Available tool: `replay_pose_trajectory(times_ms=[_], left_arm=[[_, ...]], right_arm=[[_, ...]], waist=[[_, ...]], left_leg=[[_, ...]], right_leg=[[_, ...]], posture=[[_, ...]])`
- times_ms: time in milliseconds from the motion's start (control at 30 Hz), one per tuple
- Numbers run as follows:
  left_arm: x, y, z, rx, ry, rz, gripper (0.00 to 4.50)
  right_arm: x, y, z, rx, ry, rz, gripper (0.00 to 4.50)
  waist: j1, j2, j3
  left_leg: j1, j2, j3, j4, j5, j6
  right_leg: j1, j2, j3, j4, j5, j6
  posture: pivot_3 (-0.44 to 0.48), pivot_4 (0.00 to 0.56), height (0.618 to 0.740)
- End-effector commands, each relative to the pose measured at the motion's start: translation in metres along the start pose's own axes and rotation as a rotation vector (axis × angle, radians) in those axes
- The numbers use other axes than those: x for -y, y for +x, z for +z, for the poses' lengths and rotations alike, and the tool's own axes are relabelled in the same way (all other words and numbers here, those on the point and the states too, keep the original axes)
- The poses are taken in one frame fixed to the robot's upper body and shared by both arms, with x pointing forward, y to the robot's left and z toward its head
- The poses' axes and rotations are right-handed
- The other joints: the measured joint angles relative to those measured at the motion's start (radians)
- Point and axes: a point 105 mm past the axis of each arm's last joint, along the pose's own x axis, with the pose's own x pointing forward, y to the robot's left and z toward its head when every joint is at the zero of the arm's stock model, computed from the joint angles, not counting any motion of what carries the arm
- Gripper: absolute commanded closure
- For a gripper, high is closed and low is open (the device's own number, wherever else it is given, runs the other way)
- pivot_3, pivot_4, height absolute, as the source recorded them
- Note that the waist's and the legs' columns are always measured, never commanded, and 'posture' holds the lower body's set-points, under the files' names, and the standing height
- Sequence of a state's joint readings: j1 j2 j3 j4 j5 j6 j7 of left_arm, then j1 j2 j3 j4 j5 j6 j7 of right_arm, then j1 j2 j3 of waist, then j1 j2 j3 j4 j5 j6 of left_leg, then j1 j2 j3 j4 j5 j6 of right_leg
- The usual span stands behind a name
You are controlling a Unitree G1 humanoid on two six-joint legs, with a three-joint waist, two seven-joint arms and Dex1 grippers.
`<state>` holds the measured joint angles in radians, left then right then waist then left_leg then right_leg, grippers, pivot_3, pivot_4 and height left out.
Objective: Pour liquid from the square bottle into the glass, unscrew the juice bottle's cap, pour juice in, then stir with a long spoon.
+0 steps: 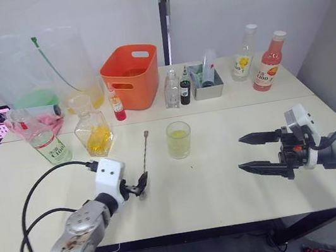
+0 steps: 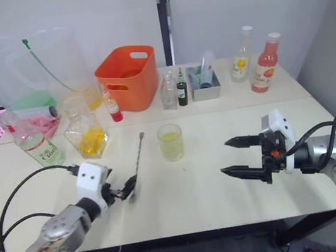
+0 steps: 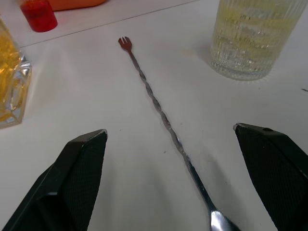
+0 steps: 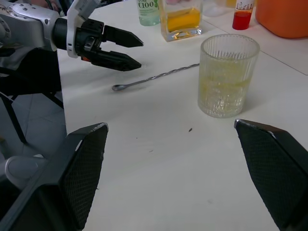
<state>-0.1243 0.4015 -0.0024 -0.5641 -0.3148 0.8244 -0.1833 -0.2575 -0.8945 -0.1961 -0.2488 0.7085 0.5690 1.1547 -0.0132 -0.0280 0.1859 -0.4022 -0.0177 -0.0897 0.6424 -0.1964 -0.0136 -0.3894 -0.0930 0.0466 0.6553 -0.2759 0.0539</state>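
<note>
We see the left gripper (image 1: 140, 185) with its fingers spread, low over the bench (image 1: 231, 199) near its front edge, straddling the bowl end of the long spoon (image 1: 145, 153), which lies flat. The glass (image 1: 179, 139), holding pale yellow liquid, stands mid-bench just beside the spoon's forked end. The right gripper (image 1: 253, 151) hovers spread wide, empty, toward the right edge. The square bottle (image 1: 94, 133) and juice bottle (image 1: 45, 142) stand toward the left edge.

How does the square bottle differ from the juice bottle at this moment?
The square bottle is squat with flat angular sides; the juice bottle is taller, round and slimmer. The square bottle has no label and holds golden-yellow liquid low down; the juice bottle carries a green and white label. The square bottle stands closer to the glass than the juice bottle does. Both are clear and stand upright on the table.
</note>
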Motion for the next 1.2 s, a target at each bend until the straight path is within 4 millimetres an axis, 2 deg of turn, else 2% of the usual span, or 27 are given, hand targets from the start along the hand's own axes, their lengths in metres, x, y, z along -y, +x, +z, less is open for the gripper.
replay_pose_trajectory(times_ms=[33,67,167,267,367,433,600,733,900,1033,1200], left_arm=[[-0.004,0.015,-0.004,-0.032,-0.01,0.107,0.02],[-0.005,0.021,-0.007,-0.05,-0.04,0.141,0.02],[0.008,0.033,-0.014,-0.093,0.015,0.106,0.02],[0.01,0.039,-0.028,-0.154,-0.044,0.112,0.02],[0.004,0.042,-0.045,-0.205,-0.086,0.121,0.84],[0.002,0.041,-0.05,-0.22,-0.094,0.122,1.56],[-0.004,0.038,-0.053,-0.219,-0.103,0.128,3.2],[-0.029,0.029,-0.041,-0.165,-0.058,0.151,4.44],[-0.047,0.021,-0.003,0.037,-0.01,0.071,4.44],[-0.064,0.009,0.004,0.056,0.12,-0.053,4.44],[-0.068,-0.007,0.001,0.021,0.24,-0.26,4.44]], right_arm=[[0.0,-0.002,0.011,0.005,-0.073,-0.019,0.0],[0.001,-0.002,0.011,0.003,-0.081,-0.029,0.0],[0.001,-0.003,0.012,0.0,-0.093,-0.042,0.0],[0.002,-0.005,0.014,0.008,-0.102,-0.059,0.0],[0.004,-0.006,0.014,-0.005,-0.112,-0.077,0.0],[0.005,-0.007,0.013,-0.009,-0.115,-0.084,0.0],[0.007,-0.008,0.011,-0.026,-0.115,-0.096,0.0],[0.009,-0.003,0.002,-0.04,-0.109,-0.092,0.0],[0.009,0.002,0.0,-0.031,-0.108,-0.088,0.0],[0.01,0.007,-0.001,-0.015,-0.109,-0.088,0.0],[0.008,0.009,-0.003,-0.008,-0.105,-0.09,0.0]], waist=[[0.001,0.0,0.0],[0.003,0.0,0.0],[0.004,0.0,0.0],[0.004,0.0,0.0],[0.007,0.0,0.0],[0.008,0.002,-0.002],[0.005,0.005,-0.004],[0.0,0.005,-0.004],[-0.002,0.004,-0.003],[-0.001,0.004,-0.003],[0.0,0.004,-0.003]], left_leg=[[0.0,0.0,0.0,0.0,0.0,0.0],[0.0,0.0,0.0,0.0,0.0,0.0],[-0.001,0.0,0.0,0.001,0.0,0.0],[-0.002,-0.001,-0.001,0.001,0.0,0.0],[-0.001,-0.001,-0.001,0.001,0.0,0.0],[0.0,-0.001,-0.001,0.001,0.0,0.0],[0.002,-0.001,0.0,0.001,0.0,0.0],[0.002,-0.001,0.0,0.001,0.0,0.0],[0.001,0.0,0.0,0.001,0.0,0.0],[-0.001,0.0,-0.001,0.001,0.0,0.0],[-0.002,0.0,-0.001,0.0,0.0,0.0]], right_leg=[[0.0,0.0,0.0,0.0,0.0,0.0],[0.0,0.0,0.0,0.0,0.0,0.0],[0.0,0.0,-0.001,0.0,0.0,0.0],[0.0,-0.001,0.0,0.0,0.0,0.0],[0.001,-0.001,0.0,0.0,0.0,0.0],[0.002,-0.001,0.0,0.0,0.0,0.001],[0.003,-0.001,0.0,0.0,0.0,0.001],[0.002,-0.001,0.0,0.0,0.0,0.001],[0.001,0.0,0.0,0.0,0.0,0.001],[0.0,0.0,0.0,-0.001,0.0,0.001],[-0.001,-0.001,0.0,-0.002,0.0,0.001]], posture=[[0.0,0.15,0.74],[0.0,0.15,0.74],[0.0,0.15,0.74],[0.0,0.15,0.74],[0.0,0.15,0.74],[0.0,0.15,0.74],[0.0,0.15,0.74],[0.0,0.15,0.74],[0.0,0.15,0.74],[0.0,0.15,0.74],[0.0,0.15,0.74]])
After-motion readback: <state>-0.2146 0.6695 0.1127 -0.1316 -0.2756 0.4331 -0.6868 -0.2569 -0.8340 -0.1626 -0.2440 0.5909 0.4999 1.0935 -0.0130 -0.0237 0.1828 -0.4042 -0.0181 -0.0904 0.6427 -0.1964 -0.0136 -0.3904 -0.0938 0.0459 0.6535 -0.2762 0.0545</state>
